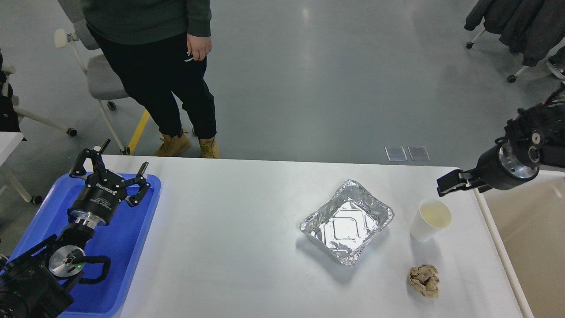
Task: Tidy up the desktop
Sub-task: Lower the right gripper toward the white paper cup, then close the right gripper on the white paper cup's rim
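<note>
The white desktop carries an empty foil tray, a white paper cup, and a crumpled brown paper ball, all on the right half. My left gripper is open and empty above the far end of the blue tray at the table's left end. My right gripper hovers over the desktop's far right corner, just above and behind the cup, apart from it. It looks dark and side-on, and its fingers can be made out.
A beige rimmed bin stands against the table's right edge. A person stands at the far left side of the table, with an office chair behind them. Coats hang on a wheeled rack at the far right.
</note>
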You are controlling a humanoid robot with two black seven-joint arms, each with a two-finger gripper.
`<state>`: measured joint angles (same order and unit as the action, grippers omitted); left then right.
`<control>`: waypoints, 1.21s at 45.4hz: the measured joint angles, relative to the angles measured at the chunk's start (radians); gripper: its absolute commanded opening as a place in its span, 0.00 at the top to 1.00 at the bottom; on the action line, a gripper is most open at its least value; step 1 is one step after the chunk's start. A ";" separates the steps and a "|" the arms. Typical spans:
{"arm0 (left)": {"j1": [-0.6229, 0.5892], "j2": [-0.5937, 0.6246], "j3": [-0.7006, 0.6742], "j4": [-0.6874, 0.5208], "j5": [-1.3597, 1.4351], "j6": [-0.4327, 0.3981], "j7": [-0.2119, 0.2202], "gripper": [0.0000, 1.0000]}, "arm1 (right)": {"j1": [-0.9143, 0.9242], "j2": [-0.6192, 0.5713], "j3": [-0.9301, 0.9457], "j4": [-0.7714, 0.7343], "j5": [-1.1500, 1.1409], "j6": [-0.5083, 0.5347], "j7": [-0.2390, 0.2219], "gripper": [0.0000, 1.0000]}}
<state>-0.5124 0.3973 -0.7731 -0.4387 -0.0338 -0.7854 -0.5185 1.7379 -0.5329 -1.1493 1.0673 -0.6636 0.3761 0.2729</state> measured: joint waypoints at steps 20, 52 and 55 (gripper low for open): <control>0.000 0.000 0.000 0.000 0.000 0.000 0.000 0.01 | -0.200 0.056 0.040 -0.137 0.001 -0.107 0.001 0.01; 0.000 0.000 0.000 0.000 0.000 0.000 0.000 0.01 | -0.402 0.109 0.068 -0.282 0.089 -0.211 0.003 0.22; 0.000 0.000 0.000 0.000 0.000 0.000 0.000 0.01 | -0.410 0.111 0.068 -0.283 0.091 -0.224 0.004 0.31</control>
<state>-0.5123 0.3973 -0.7731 -0.4387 -0.0338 -0.7854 -0.5185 1.3280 -0.4221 -1.0813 0.7843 -0.5727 0.1522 0.2769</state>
